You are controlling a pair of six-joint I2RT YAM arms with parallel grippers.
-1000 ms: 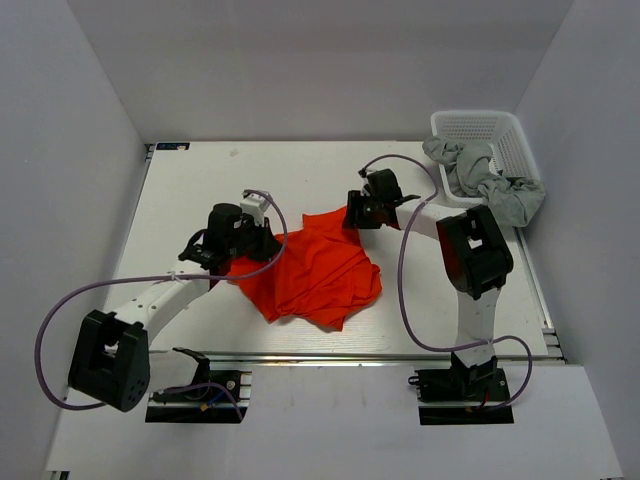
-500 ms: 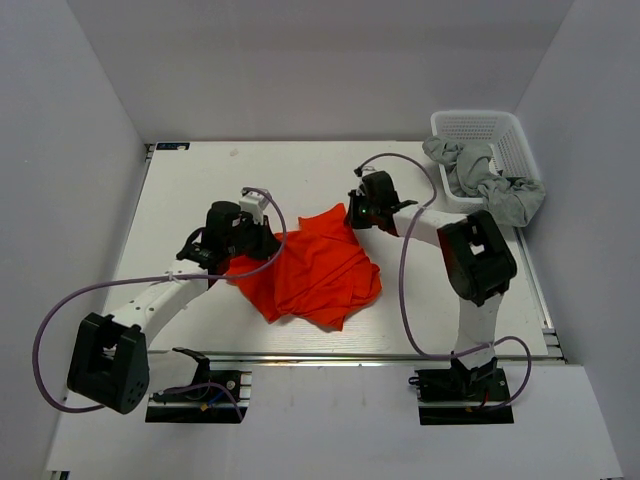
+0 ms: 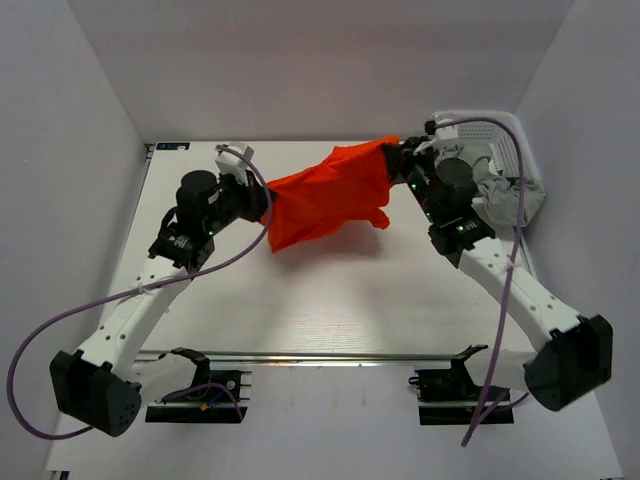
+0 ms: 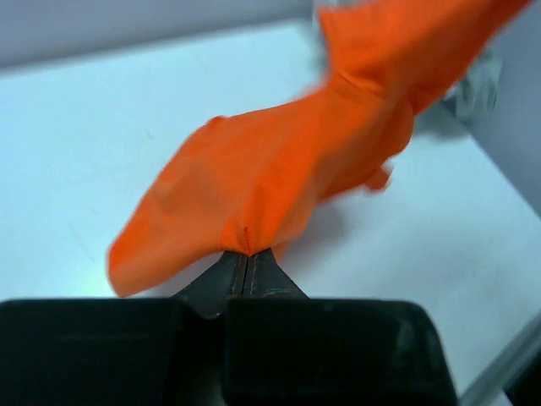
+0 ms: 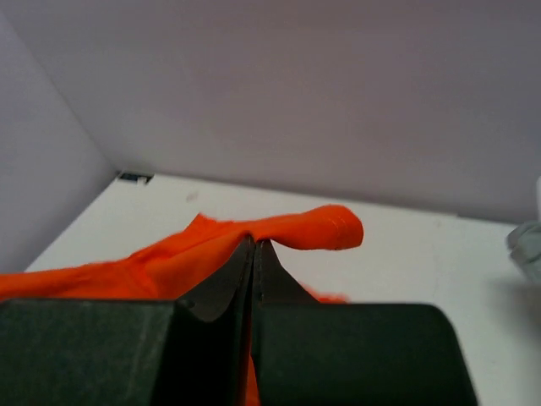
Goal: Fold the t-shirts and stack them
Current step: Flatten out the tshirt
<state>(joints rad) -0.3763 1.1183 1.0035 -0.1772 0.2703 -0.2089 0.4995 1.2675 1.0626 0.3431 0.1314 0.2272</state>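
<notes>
The orange shirt (image 3: 325, 195) hangs off the table (image 3: 330, 290), stretched between the two grippers. In the top view it sits over the far half of the table, toward 12 o'clock, and casts a shadow on the white surface below.

The left gripper (image 4: 245, 258) is clamped on the shirt. Its wrist view shows the two fingers pressed together with a pinch of orange cloth caught at their tips. From above, this gripper is at the shirt's 8 o'clock end, the lower of the two held ends.

The right gripper (image 5: 254, 249) is likewise closed tight on the cloth, with a fold of orange bulging over its fingertips. From above it holds the shirt's 2 o'clock end, the higher one, so the cloth slopes down from right to left. A loose flap hangs at the shirt's 4 o'clock side.

The grey shirts (image 3: 495, 190) lie bunched at the table's 2 o'clock corner, partly behind the right arm. They spill over the near rim of the basket (image 3: 512, 150).
</notes>
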